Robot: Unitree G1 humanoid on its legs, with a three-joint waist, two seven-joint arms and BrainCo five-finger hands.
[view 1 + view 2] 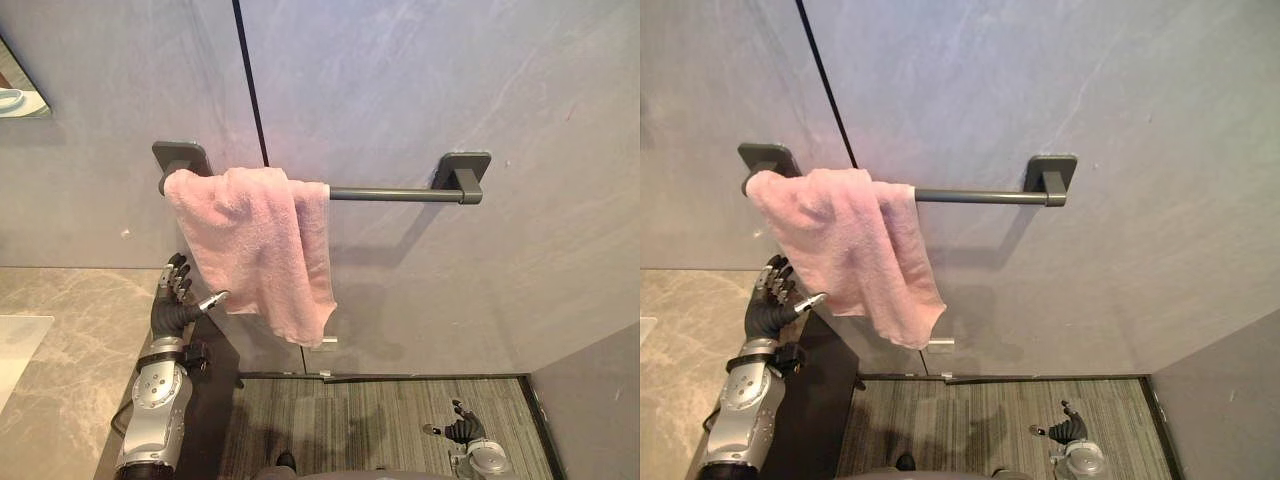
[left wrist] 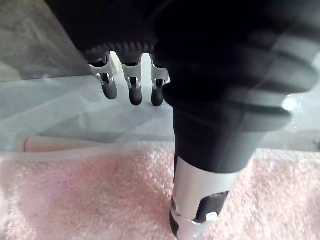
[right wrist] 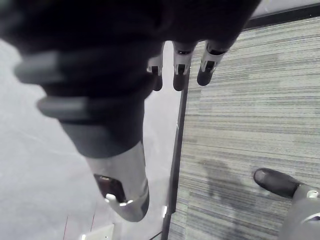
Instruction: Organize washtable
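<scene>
A pink towel hangs bunched over the left end of a dark grey wall rail, its lower corner drooping to the right. My left hand is raised just below and left of the towel, fingers straight and thumb out, holding nothing; in the left wrist view its fingers point past the towel without touching it. Low down near the floor, my right hand hangs with relaxed fingers and nothing in it.
A beige marble washtable top lies at the lower left with a white basin edge. A mirror corner shows at the upper left. Striped grey carpet covers the floor below the rail.
</scene>
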